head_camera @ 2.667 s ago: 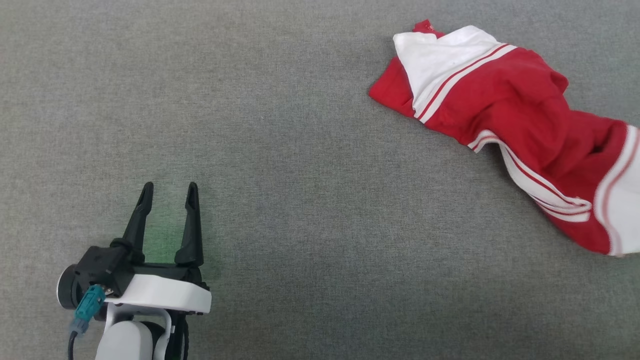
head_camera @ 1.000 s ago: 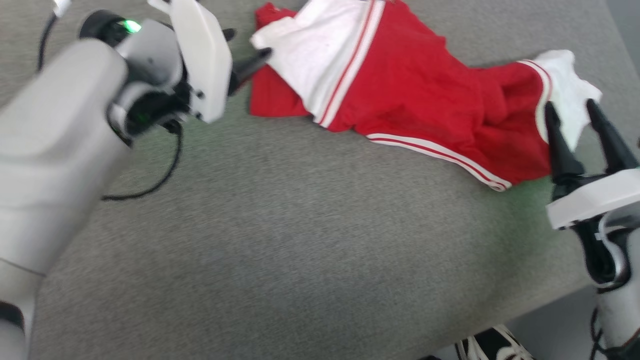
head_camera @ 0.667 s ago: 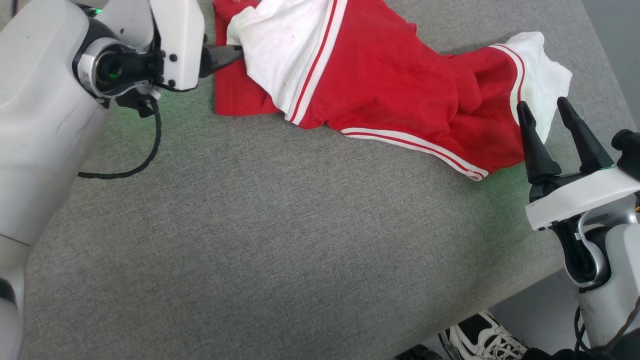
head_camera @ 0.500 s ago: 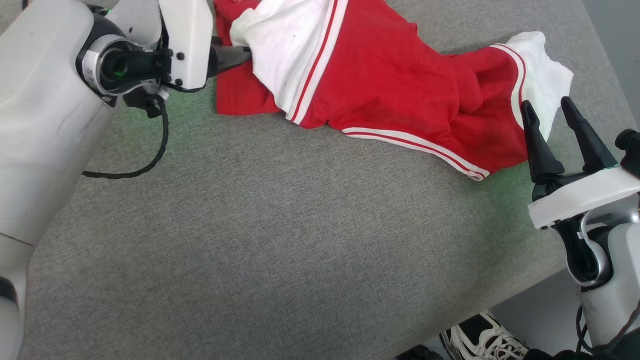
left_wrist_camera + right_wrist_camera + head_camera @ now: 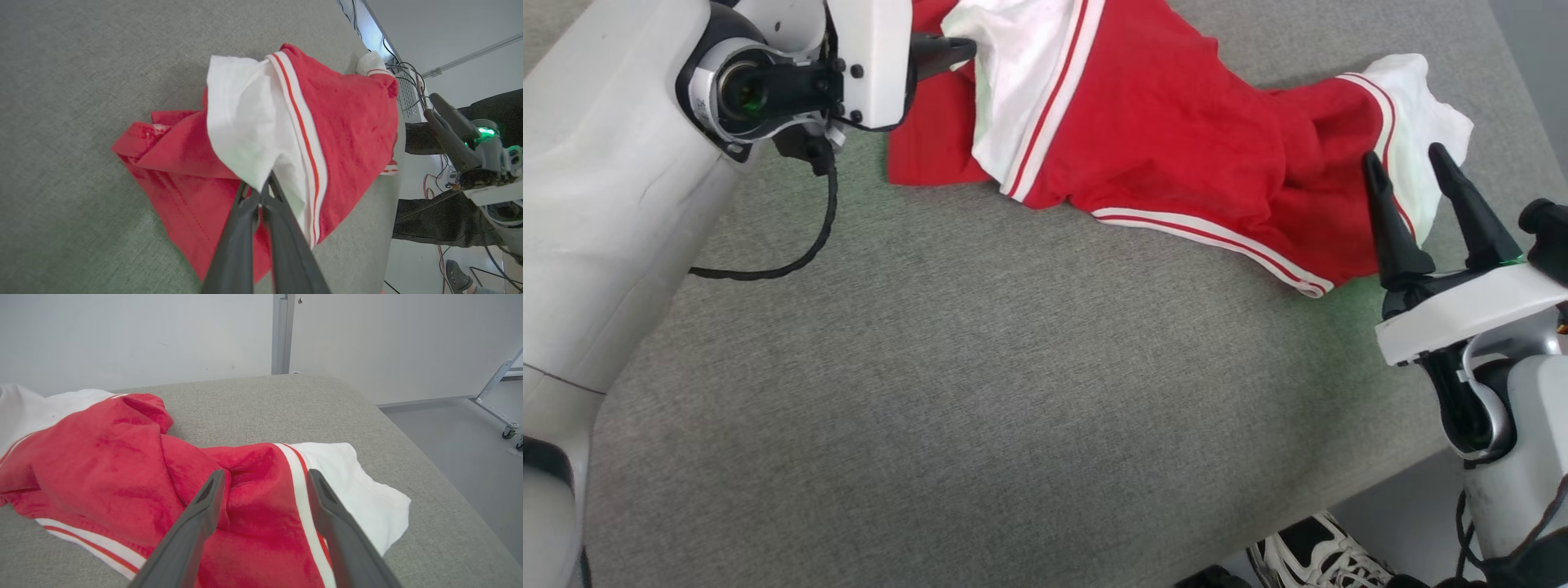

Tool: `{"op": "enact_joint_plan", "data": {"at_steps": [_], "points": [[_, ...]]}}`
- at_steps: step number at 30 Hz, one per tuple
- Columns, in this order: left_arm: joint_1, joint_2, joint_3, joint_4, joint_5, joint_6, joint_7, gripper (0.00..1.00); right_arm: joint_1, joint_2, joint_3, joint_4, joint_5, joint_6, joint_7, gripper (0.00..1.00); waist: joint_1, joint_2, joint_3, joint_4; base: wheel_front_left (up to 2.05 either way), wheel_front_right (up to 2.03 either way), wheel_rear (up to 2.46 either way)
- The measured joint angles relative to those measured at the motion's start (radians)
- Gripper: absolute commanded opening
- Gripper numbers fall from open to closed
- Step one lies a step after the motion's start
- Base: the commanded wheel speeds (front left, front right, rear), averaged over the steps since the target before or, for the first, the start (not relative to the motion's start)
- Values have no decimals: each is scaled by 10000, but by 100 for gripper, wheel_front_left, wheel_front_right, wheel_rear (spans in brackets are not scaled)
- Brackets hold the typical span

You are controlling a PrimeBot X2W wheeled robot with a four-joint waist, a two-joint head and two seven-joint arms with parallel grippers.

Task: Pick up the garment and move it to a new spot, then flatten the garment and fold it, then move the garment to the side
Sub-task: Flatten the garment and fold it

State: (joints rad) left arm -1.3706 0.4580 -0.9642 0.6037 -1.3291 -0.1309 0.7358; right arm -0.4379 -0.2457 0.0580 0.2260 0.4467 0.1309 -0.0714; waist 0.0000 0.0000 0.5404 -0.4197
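Left gripper (image 5: 260,195), open earlier, now pinches the garment's (image 5: 1176,139) white panel. Right gripper (image 5: 1405,159) gapes near the tabletop's (image 5: 1013,367) right edge, so the lift looks half-ready.

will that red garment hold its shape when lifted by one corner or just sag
Likely sag: the garment lies in soft wrinkles, so it should drape from the left gripper, shut on its white panel. It looks thin, so probably light. Its far end may drag on the rough grey table.

garment (image 5: 1176,139): middle to right on the table (image 5: 980,392)
left gripper (image 5: 968,49): at its left end
right gripper (image 5: 1404,155): over its right end
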Motion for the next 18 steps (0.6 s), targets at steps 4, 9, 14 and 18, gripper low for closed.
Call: {"op": "enact_joint_plan", "data": {"at_steps": [4,9,14,18], "points": [[13,10,-21,-234,-330,0,-157,0,112,-54,-165,-46,-63,0,12,100,0,0,-76,181,0,0,0],[427,443,54,-1275,-884,0,-483,0,255,-228,-454,-274,-171,0,196,100,0,0,-329,678,0,0,0],[1547,1674,391,-2631,-1379,0,-1248,0,497,-397,-721,-546,-288,0,527,100,0,0,-696,1383,0,0,0],[2885,2915,510,-3661,-1745,0,-1739,0,710,-464,-918,-734,-383,-2,802,100,0,0,-984,2024,0,0,0]]}}
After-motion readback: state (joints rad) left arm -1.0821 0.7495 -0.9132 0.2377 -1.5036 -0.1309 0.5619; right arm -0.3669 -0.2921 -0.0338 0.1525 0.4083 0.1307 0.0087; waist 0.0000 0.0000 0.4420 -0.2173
